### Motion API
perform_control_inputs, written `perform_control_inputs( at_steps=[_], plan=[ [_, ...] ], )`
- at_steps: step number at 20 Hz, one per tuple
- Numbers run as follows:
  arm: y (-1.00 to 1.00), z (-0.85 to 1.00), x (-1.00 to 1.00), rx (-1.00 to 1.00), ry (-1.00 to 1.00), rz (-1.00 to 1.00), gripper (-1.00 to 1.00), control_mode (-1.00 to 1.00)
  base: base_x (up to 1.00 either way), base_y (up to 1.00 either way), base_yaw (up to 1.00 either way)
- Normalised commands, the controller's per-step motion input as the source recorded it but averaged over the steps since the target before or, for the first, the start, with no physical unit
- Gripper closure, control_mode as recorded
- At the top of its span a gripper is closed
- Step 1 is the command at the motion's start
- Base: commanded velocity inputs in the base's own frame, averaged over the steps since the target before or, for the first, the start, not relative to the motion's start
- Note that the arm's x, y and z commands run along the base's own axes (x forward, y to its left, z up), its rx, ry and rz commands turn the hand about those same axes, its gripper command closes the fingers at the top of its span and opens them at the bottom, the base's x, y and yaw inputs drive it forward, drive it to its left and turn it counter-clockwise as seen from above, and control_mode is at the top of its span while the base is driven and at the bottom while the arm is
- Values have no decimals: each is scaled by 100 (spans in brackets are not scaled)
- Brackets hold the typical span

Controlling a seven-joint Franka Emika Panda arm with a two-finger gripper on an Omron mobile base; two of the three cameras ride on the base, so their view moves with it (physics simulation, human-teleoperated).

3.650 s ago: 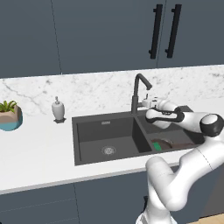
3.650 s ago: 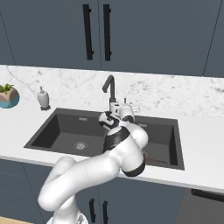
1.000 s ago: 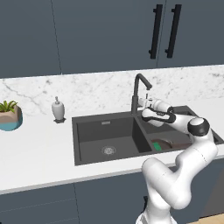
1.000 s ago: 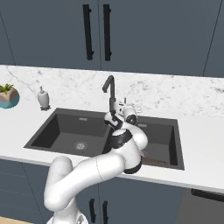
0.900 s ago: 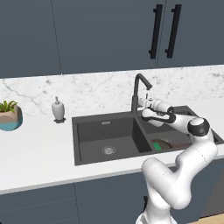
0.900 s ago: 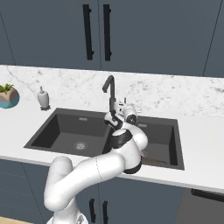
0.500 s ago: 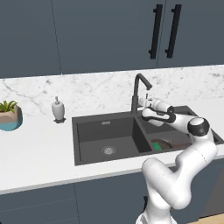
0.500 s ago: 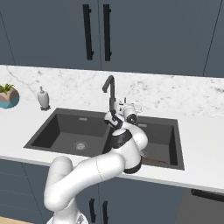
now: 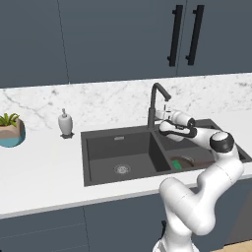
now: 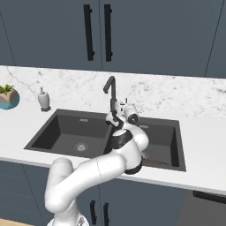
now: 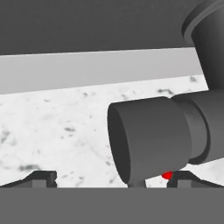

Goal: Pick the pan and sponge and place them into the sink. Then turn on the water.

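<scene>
A simulated kitchen counter of white marble with a dark double-basin sink (image 9: pixel 103 147) at the centre of the left base view. The pan (image 9: pixel 189 163) and the green sponge (image 9: pixel 176 164) already lie in the sink's right basin, at centre right of that view, so the 2 placing steps look done; no water shows at the spout, so turning on the faucet (image 9: pixel 156 101) appears to be what is left. The gripper (image 9: pixel 163 117) sits just beside the faucet at its side lever (image 11: pixel 151 139), jaws spread wide and holding nothing. The hand view adds what the base views cannot: the lever's thick dark cylinder fills the centre right, with the 2 fingertips (image 11: pixel 40 177) low at either side of it, apparently not touching. The right base view shows the arm hiding most of the right basin. A soap dispenser (image 9: pixel 65 123) stands at centre left.
</scene>
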Motion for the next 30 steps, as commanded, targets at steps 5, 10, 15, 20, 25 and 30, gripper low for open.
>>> perform_control_inputs(
  at_steps=[5, 10, 15, 20, 25, 30],
  plan=[
    [0, -9, 19, 0, 0, 0, -100, -100, 0, 0, 0],
    [0, -11, 18, 0, 0, 0, -100, -100, 0, 0, 0],
    [0, -3, 7, 0, -1, 0, -100, -100, 0, 0, 0],
    [-3, 0, 0, 0, -3, 0, -100, -100, 0, 0, 0],
    [-6, -2, 0, 0, 0, 0, -100, -100, 0, 0, 0],
    [0, -6, 0, 0, 0, 0, -100, -100, 0, 0, 0]
  ],
)
